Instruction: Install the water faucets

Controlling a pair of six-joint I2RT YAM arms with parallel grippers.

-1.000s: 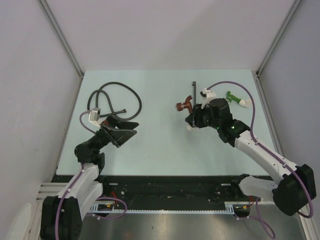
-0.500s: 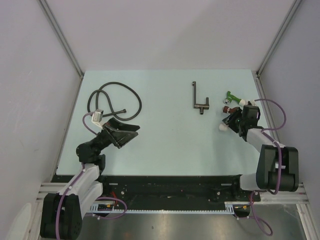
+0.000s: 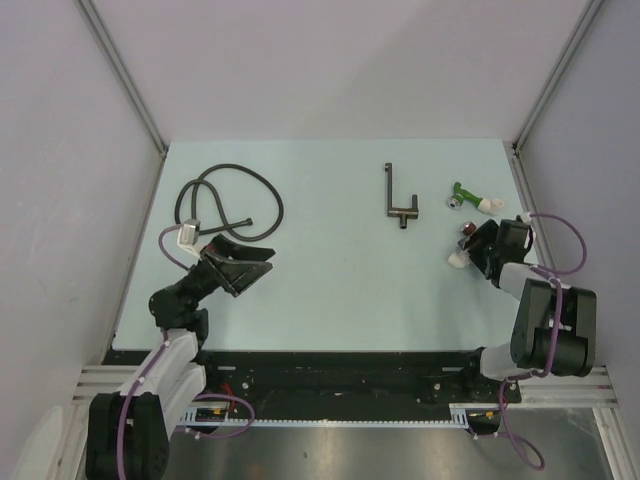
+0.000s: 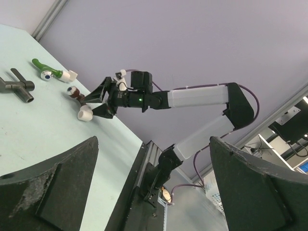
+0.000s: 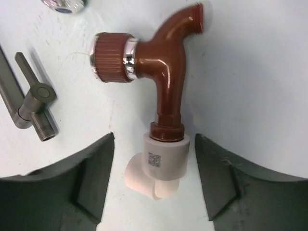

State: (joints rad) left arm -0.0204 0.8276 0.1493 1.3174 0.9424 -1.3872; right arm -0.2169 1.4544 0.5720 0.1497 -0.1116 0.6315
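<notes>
With installation apparently under way, the reddish-brown faucet (image 5: 163, 72) lies loose on the surface (image 3: 330, 280) right of the dark T-fitting (image 3: 400, 200), the right tool (image 5: 154, 144) spread around its white elbow (image 5: 161, 166) without pinching it, the green faucet (image 3: 465, 197) joined to its white elbow also right of that fitting, the left tool (image 3: 262, 260) spread far left.

Bright, even overhead light, soft faint shadows, all 3 views reasonably sharp.
</notes>
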